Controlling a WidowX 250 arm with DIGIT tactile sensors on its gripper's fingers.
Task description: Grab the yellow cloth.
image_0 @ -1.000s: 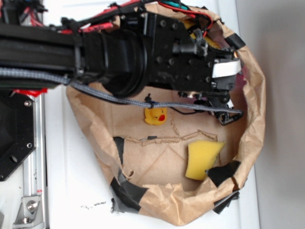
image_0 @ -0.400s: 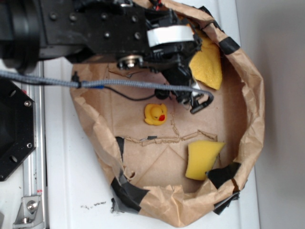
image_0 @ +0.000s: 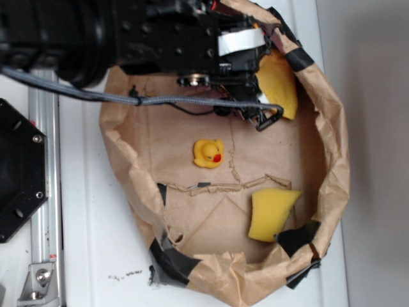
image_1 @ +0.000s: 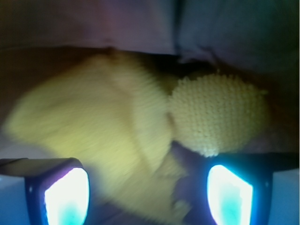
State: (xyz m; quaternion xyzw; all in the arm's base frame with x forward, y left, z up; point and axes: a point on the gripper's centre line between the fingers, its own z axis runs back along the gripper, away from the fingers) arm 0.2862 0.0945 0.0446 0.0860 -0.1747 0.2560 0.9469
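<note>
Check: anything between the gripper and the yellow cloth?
Nothing visible. In the wrist view the cloth lies directly ahead between the open fingers. The duck and sponge sit well aside in the bag.

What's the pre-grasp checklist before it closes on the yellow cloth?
1. Target in view: ok. The soft yellow terry cloth fills the wrist view between the fingertips.
2. Gripper open: ok. Both lit pads stand apart with cloth between them.
3. Gripper over the cloth: ok. In the exterior view it sits at the cloth, near the top rim of the crumpled brown paper bag.
4. Contact with the cloth: cannot tell. The wrist view is blurred.
5. Decoys clear: ok. The small yellow rubber duck and the smooth yellow foam sponge block lie apart from the gripper.
</note>
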